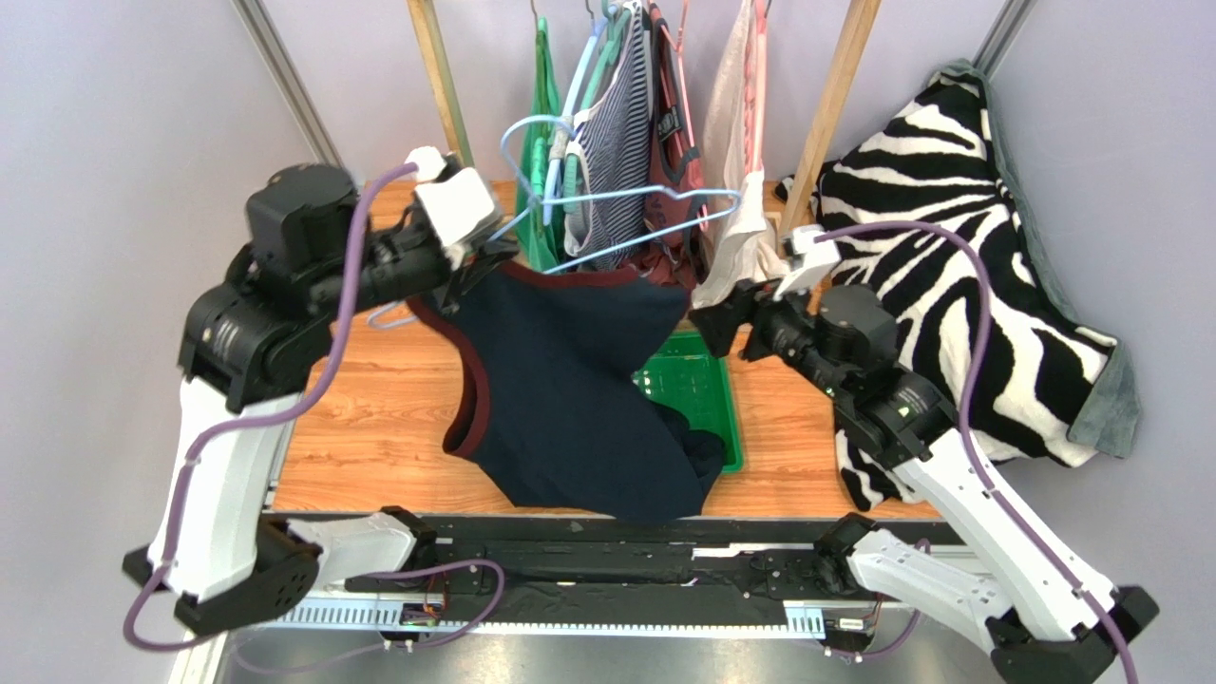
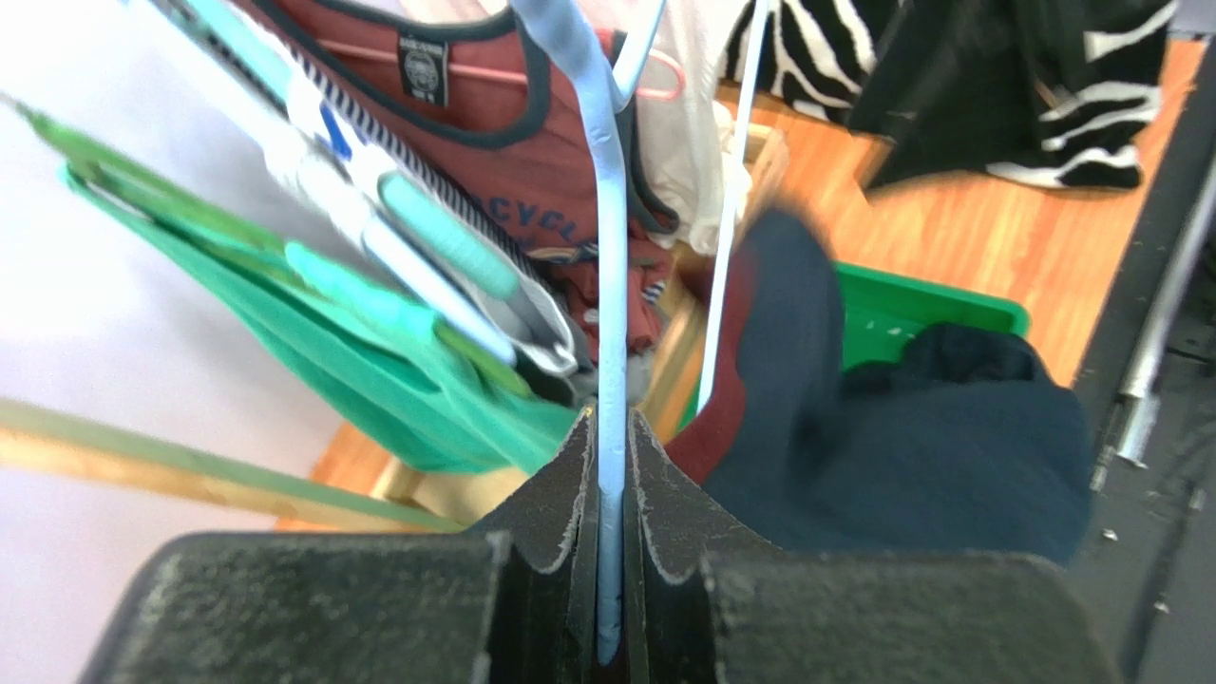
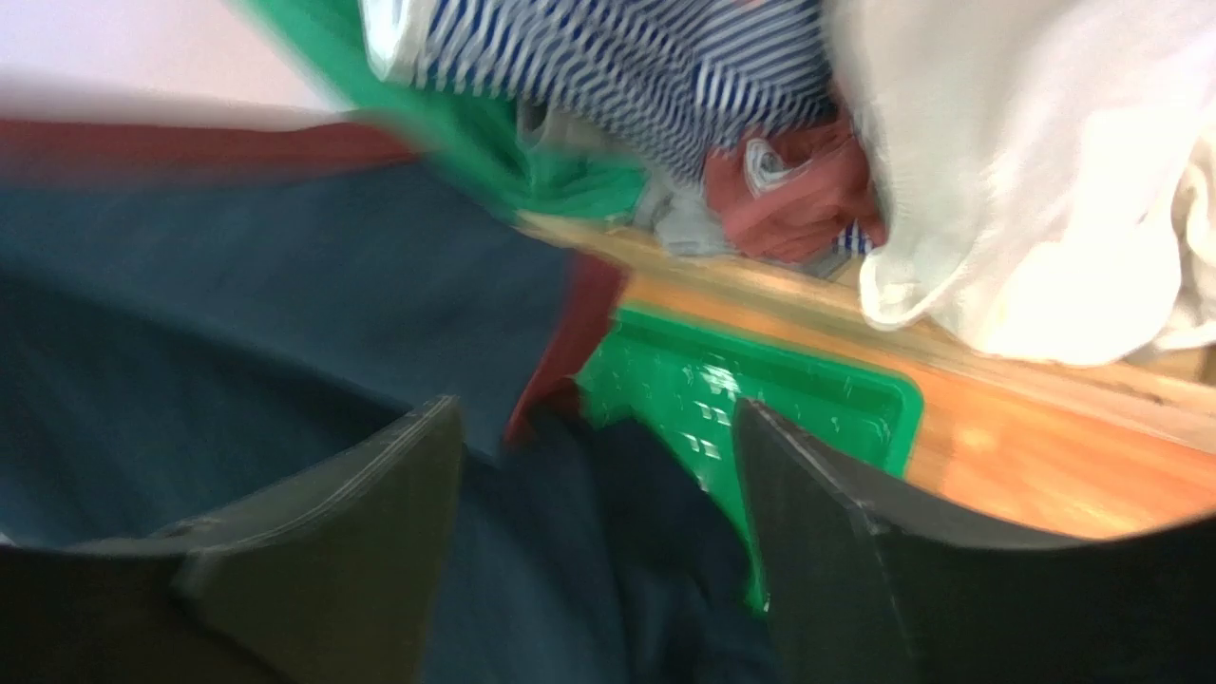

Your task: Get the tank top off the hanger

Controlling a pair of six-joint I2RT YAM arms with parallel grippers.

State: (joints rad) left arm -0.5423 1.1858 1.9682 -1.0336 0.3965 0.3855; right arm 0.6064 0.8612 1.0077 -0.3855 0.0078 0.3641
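Clenching the blue hanger (image 2: pixel 611 285), left pincer (image 2: pixel 611 428); right pincer (image 3: pixel 593 411) spread; red top (image 2: pixel 557 214) reading "CYCL".

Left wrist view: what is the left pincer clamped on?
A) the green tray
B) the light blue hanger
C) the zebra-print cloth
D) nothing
B: the left pincer is shut on the light blue hanger, whose thin bar runs straight between its two fingers.
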